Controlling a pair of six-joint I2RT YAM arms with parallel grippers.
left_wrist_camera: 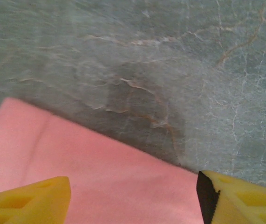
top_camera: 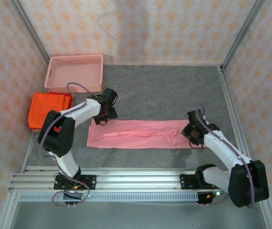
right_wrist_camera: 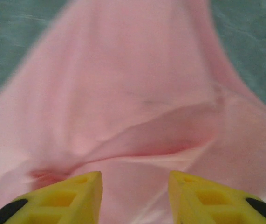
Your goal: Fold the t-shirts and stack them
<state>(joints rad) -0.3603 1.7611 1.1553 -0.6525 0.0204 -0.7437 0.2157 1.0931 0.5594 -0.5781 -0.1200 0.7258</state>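
Note:
The light pink t-shirt (top_camera: 138, 134) lies on the grey table as a long band folded lengthwise, running from left to right. My left gripper (top_camera: 102, 118) hovers at its far left corner, jaws wide open, with pink cloth (left_wrist_camera: 91, 182) below and between the yellow fingers (left_wrist_camera: 30, 200). My right gripper (top_camera: 193, 136) is over the band's right end, open, above a raised fold of pink cloth (right_wrist_camera: 142, 140) that lies between its fingertips (right_wrist_camera: 202, 196). Folded orange-red t-shirts (top_camera: 49, 109) are piled at the far left.
A rigid pink mesh basket (top_camera: 75, 72) stands at the back left, just behind the orange-red pile. Aluminium frame rails (top_camera: 126, 183) run along the near edge, and patterned walls close in the table. Bare grey table (top_camera: 174, 90) stretches behind the pink shirt.

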